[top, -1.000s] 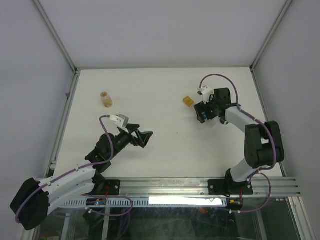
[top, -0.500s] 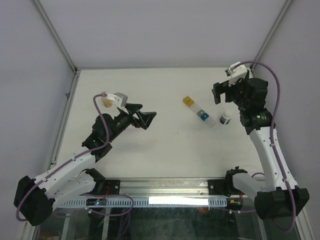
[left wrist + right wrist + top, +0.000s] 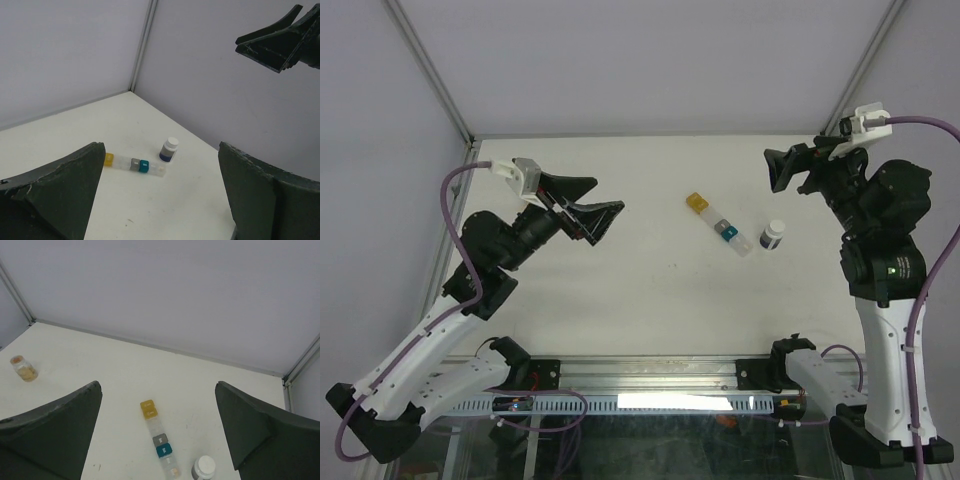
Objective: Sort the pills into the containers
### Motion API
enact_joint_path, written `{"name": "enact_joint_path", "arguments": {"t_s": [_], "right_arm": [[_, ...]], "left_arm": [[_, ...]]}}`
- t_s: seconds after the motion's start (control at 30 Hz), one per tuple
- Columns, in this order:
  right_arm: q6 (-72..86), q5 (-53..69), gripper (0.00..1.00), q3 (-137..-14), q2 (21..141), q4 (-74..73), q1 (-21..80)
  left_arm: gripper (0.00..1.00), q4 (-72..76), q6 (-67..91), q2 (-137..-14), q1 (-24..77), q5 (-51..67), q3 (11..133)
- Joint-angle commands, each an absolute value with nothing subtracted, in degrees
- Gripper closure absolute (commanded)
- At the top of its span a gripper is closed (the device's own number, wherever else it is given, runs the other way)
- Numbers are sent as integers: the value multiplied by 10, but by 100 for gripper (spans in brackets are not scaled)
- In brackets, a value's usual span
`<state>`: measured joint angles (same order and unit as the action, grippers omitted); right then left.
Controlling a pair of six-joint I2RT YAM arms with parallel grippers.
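Note:
The containers (image 3: 720,225) are a narrow strip lying diagonally on the white table at centre right, with a yellow end (image 3: 148,409), a grey cell and a teal cell (image 3: 163,450). The strip also shows in the left wrist view (image 3: 134,165). A white-capped pill bottle (image 3: 772,236) stands upright just right of the strip's near end. A small clear jar of orange pills (image 3: 24,368) stands at the far left and is hidden in the top view. My left gripper (image 3: 608,195) and right gripper (image 3: 775,170) are both open, empty and held high above the table.
The table (image 3: 660,290) is walled by grey panels with metal posts at its corners. The right gripper's fingers (image 3: 280,42) show at the upper right of the left wrist view. The bottle also shows in both wrist views (image 3: 169,150) (image 3: 204,467).
Both arms have risen and pulled back from the table. The right gripper lifted off the strip, uncovering it and the bottle. The left gripper moved up and now hides the jar.

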<state>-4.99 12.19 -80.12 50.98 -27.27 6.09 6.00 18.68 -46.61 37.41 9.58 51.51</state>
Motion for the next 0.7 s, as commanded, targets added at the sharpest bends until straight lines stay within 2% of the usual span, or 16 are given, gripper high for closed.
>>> {"name": "enact_joint_path", "arguments": {"t_s": [0.0,0.67], "right_arm": [[1,103,1,-839,498,-305,62],[-13,144,1,-873,495,-330,61]], "left_arm": [[1,28,188,-447,372,119,554],[1,-14,166,-421,372,110,580]]}}
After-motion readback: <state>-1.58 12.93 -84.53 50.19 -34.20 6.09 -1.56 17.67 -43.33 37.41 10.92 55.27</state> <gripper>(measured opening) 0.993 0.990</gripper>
